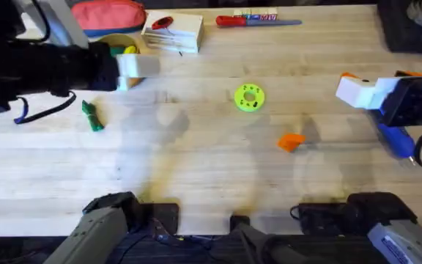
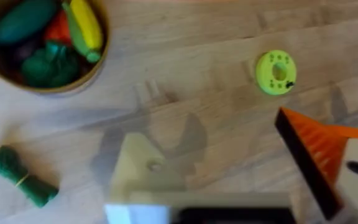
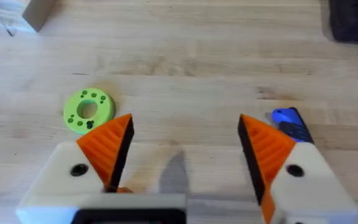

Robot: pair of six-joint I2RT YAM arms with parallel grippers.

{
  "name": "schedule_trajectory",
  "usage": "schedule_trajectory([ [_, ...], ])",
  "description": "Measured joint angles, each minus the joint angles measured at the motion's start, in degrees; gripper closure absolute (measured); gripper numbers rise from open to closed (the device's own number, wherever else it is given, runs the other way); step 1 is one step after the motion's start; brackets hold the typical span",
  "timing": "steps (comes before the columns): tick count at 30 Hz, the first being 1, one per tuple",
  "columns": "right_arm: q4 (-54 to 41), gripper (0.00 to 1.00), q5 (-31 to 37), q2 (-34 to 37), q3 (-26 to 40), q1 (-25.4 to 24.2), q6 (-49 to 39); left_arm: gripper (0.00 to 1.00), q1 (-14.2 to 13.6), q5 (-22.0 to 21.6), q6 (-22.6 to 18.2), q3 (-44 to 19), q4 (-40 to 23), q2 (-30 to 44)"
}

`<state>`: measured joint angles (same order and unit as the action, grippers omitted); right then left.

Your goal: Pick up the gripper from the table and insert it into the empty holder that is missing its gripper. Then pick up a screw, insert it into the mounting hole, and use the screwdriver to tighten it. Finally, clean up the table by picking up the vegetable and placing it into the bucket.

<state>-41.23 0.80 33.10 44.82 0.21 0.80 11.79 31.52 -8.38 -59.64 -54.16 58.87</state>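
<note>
Loose orange gripper (image 1: 291,141) lies alone on the table (image 1: 211,183), right of centre; nothing held yet

Tip looks like light, stiff moulded plastic, ribbed on one face, wedge shaped, so I'd pinch it across the flat sides near the thick end; a grip on the taper would likely squirt it out. Right gripper (image 3: 182,146) is spread wide and empty, both orange pads fitted, hovering near the blue screwdriver (image 3: 291,124) and green disc (image 3: 88,111). Left gripper (image 2: 241,162) is also spread and empty: one finger carries an orange pad, the other is the bare white holder (image 2: 142,168) with its mounting hole showing. Vegetable (image 1: 91,116) sits at far left, near the bucket (image 2: 42,43) already full of toy produce
</note>
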Motion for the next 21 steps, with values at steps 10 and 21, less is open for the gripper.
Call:
schedule_trajectory([
  [10,0.0,0.01,0.0,0.0,0.0,0.0,0.0,0.015,-16.5,8.5,-0.4,0.0,11.7,0.0],
  [21,0.0,0.01,0.0,0.0,0.0,0.0,0.0,0.015,-35.7,10.1,0.7,0.0,21.9,0.0],
])
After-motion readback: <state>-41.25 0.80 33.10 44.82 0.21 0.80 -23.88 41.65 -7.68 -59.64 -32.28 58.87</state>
